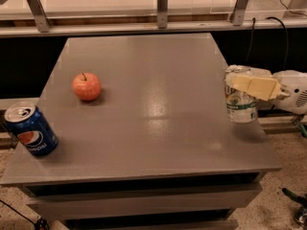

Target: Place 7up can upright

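Observation:
The 7up can point(240, 105) stands upright near the right edge of the grey table point(148, 119), white with a green band and a silver top. My gripper point(240, 84) reaches in from the right, its cream-coloured fingers point(254, 86) closed around the can's upper part. The white arm point(292, 91) extends off the right side. The can's base sits at or just above the table surface; I cannot tell if it touches.
A red apple point(87, 86) lies at the left middle of the table. A blue Pepsi can point(30, 129) stands upright at the front left corner. A metal rail with posts point(162, 6) runs behind the table. Cables lie on the floor at the right.

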Motion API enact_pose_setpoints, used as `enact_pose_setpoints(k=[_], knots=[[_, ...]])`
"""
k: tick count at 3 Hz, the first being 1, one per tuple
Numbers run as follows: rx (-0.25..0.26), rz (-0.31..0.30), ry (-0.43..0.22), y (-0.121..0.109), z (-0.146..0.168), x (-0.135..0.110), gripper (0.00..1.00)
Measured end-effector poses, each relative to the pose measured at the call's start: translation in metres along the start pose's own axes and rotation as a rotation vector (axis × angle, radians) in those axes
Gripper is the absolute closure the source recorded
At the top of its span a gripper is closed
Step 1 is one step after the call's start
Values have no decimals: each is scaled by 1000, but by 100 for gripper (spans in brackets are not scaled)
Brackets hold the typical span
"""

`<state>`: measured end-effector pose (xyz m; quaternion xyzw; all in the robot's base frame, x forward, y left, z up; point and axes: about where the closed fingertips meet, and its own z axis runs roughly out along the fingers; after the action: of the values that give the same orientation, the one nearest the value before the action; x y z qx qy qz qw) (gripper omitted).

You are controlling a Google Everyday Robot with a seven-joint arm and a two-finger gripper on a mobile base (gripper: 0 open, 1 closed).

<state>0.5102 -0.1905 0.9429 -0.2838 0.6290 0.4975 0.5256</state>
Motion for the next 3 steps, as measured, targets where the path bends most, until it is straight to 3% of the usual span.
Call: enact_pose_setpoints(k=[1,3], knots=[[-50,-37,-10,2,3,6,100],[-197,-153,-77,9,9,19,100]])
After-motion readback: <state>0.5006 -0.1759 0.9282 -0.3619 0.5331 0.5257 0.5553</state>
